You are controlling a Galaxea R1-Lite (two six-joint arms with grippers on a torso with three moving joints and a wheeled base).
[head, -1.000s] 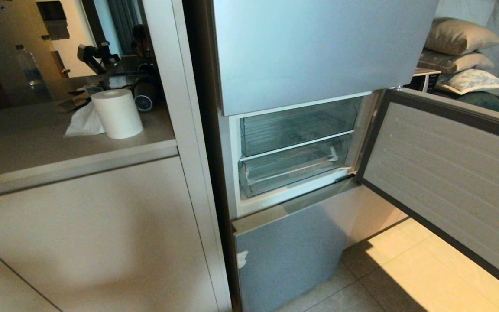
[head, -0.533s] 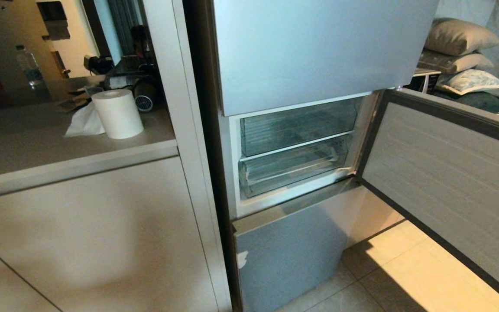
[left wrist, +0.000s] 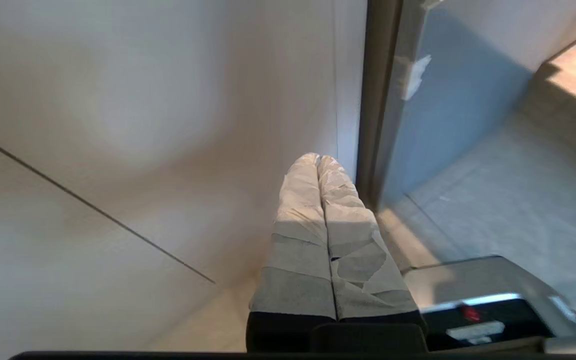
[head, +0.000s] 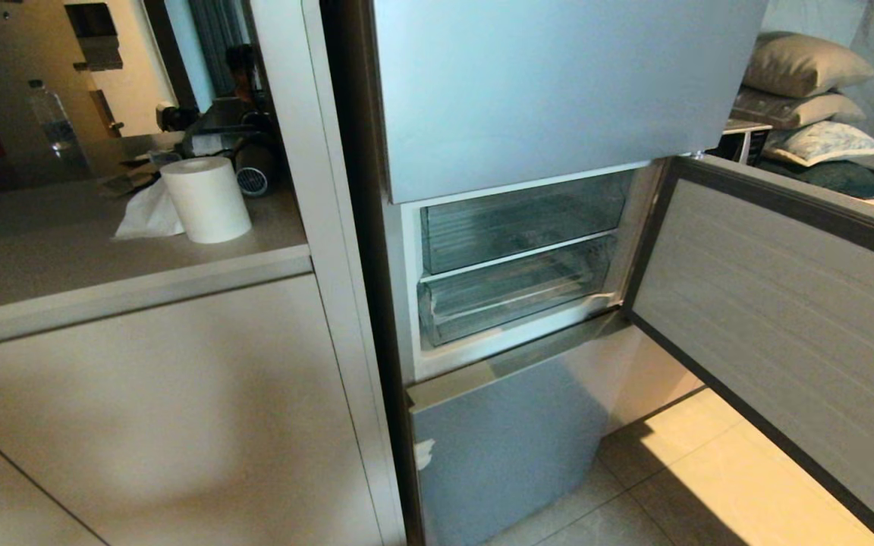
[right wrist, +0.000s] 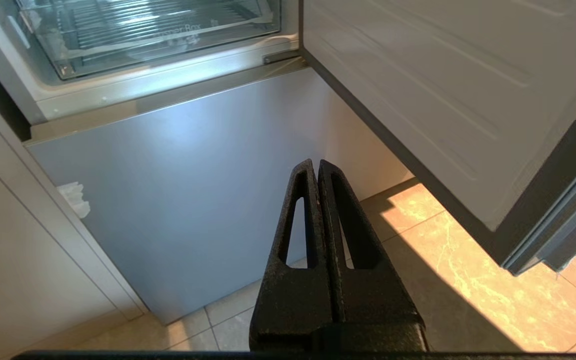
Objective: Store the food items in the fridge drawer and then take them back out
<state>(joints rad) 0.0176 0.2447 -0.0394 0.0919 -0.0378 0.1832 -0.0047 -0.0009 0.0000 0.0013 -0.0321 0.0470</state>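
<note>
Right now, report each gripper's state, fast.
Left gripper: jaws closed, holding nothing.
Right gripper: jaws closed, holding nothing.

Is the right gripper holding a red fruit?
No, the right gripper is shut on nothing, low before the lower fridge panel, and no fruit shows.

Right end effector (right wrist: 316, 167) closed, empty, before silver-blue fridge panel (right wrist: 178, 190), beneath clear fridge drawer (right wrist: 153, 30).

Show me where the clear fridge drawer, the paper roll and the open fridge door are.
fridge drawer (head: 513, 299): head view, on its clear front wall.
paper roll (head: 207, 201): head view, on its white side, standing on the counter.
open fridge door (head: 786, 318): head view, on its ribbed inner panel.
</note>
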